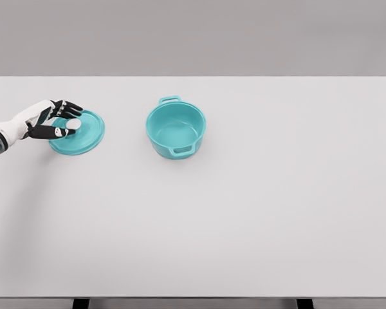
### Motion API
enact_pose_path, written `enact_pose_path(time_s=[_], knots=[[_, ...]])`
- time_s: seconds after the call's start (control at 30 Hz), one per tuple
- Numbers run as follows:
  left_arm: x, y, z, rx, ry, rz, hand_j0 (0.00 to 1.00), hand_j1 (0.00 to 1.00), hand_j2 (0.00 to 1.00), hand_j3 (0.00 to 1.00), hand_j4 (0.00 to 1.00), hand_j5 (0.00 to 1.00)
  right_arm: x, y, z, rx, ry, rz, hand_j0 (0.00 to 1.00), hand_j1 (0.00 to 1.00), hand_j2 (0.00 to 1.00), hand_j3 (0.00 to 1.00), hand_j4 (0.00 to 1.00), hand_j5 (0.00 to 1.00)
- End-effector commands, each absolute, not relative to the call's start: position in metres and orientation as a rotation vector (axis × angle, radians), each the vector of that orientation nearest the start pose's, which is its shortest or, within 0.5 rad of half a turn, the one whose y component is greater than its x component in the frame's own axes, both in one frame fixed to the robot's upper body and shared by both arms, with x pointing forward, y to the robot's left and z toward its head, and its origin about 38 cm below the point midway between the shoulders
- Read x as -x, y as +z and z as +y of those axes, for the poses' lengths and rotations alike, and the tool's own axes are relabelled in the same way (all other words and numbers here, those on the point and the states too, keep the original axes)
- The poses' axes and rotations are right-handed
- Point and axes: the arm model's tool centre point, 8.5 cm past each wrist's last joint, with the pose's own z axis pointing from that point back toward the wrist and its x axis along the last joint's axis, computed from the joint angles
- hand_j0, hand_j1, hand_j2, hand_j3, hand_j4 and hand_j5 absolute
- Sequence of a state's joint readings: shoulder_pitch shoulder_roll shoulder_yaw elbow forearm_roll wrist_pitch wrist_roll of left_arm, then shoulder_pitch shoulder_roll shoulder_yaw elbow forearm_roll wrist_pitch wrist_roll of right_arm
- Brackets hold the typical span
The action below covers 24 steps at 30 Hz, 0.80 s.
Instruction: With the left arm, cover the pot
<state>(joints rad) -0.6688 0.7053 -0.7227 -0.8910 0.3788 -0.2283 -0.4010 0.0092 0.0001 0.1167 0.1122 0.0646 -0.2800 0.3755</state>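
- Possibly a weak grip on the white knob (73, 123): left robot hand (56, 120) with dark fingers (69, 107) curled around it, thumb below, others above; hard to tell whether really pinching or only close around it. Could slip out at lifting if closed only on the rounded top.
- Also a risk of tilting: lid (83, 137) wide and flat, held at one small point, so likely to swing and hit the pot rim with its edge during the carry.
- Maybe a bad landing: two handles on the pot (175, 131), one toward the front, one at the back; lid placed off centre could rest on the rim crooked, or push the light pot along the smooth bench (257, 212).
- Right robot hand not visible anywhere.
- Looks of the lid: teal, round, shallow, glossy, with raised border, lying flat on the bench at far left, well apart from the pot.
- Looks of the pot: same teal, upright, open, empty inside, standing near the middle, a little farther back.
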Motion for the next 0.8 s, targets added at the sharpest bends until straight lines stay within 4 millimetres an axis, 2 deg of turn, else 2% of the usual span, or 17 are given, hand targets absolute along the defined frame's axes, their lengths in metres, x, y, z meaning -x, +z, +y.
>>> enact_pose_path(time_s=[0.0, 0.5, 0.7, 0.77], knots=[[-0.4796, 0.1135, 0.3999, -0.086, -0.920, -1.269, 0.64, 0.64, 0.64, 0.64, 0.64, 0.64, 0.0217, -0.2533, -0.2395, -0.311, 0.213, -0.113, 1.00, 1.00, 1.00, 1.00, 1.00, 1.00], [-0.4783, 0.1113, 0.4005, -0.087, -0.922, -1.266, 0.64, 0.64, 0.64, 0.64, 0.64, 0.64, 0.0217, -0.2533, -0.2395, -0.311, 0.213, -0.113, 1.00, 1.00, 1.00, 1.00, 1.00, 1.00], [-0.4784, 0.1114, 0.3959, -0.075, -0.932, -1.289, 0.55, 0.55, 0.55, 0.55, 0.55, 0.55, 0.0217, -0.2533, -0.2395, -0.311, 0.213, -0.113, 1.00, 1.00, 1.00, 1.00, 1.00, 1.00], [-0.4784, 0.1114, 0.3959, -0.075, -0.932, -1.289, 0.55, 0.55, 0.55, 0.55, 0.55, 0.55, 0.0217, -0.2533, -0.2395, -0.311, 0.213, -0.113, 1.00, 1.00, 1.00, 1.00, 1.00, 1.00]])
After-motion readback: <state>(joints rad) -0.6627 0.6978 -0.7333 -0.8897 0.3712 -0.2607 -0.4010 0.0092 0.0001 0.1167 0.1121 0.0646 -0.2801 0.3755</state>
